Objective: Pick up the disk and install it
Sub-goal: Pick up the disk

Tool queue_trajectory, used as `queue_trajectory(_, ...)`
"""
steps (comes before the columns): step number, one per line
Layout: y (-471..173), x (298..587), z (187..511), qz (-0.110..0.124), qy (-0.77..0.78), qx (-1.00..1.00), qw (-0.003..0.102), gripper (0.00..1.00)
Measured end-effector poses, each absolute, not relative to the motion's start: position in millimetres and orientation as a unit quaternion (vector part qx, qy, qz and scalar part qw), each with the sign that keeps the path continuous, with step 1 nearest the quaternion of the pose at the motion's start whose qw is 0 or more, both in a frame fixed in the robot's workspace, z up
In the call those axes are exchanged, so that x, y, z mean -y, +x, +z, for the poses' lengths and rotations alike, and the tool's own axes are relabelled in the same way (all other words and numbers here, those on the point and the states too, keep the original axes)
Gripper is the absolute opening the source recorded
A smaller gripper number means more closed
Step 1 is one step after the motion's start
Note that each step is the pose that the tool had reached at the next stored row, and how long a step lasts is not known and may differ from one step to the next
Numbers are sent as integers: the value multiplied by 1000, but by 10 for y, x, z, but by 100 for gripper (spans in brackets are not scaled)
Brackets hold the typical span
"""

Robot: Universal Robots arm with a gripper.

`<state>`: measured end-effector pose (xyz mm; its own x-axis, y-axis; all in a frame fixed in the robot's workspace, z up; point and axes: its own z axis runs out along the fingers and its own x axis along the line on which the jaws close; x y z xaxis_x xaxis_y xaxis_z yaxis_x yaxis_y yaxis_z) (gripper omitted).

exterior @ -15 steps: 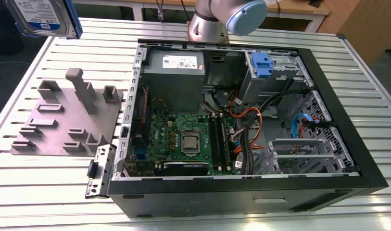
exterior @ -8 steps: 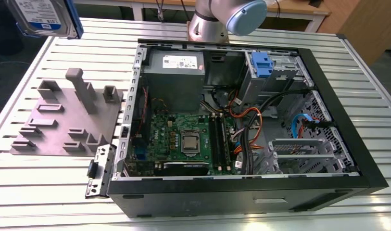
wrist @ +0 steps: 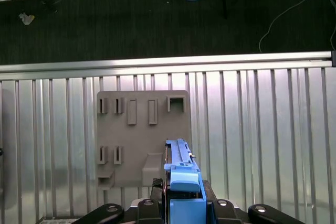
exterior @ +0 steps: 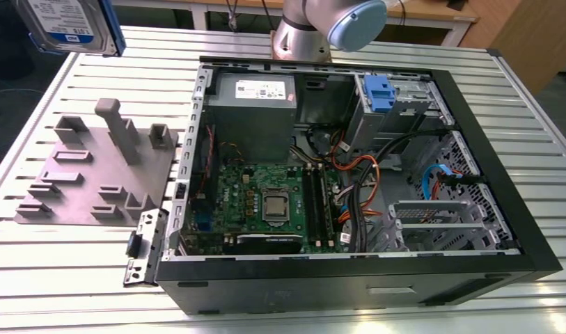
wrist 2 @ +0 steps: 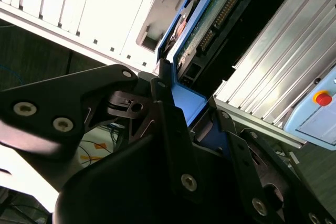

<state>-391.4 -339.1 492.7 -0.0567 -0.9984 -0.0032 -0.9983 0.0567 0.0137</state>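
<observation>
Though cut off at the exterior view's edge, the disk [exterior: 69, 24], tight in the gripper [wrist: 184, 198].

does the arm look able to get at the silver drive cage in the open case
Probably yes: the case lies open and nothing covers the drive cage, though cables run close beside it.

We see the grey plate [exterior: 92, 174] obliquely from above in the exterior view, straight down in the first wrist view; the second wrist view hugs the gripper [wrist 2: 191, 100]
</observation>
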Motion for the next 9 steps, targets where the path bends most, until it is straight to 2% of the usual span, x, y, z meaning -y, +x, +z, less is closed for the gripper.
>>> queue_trajectory(9,-3900,3391,4927,-6,687,727,4,36)
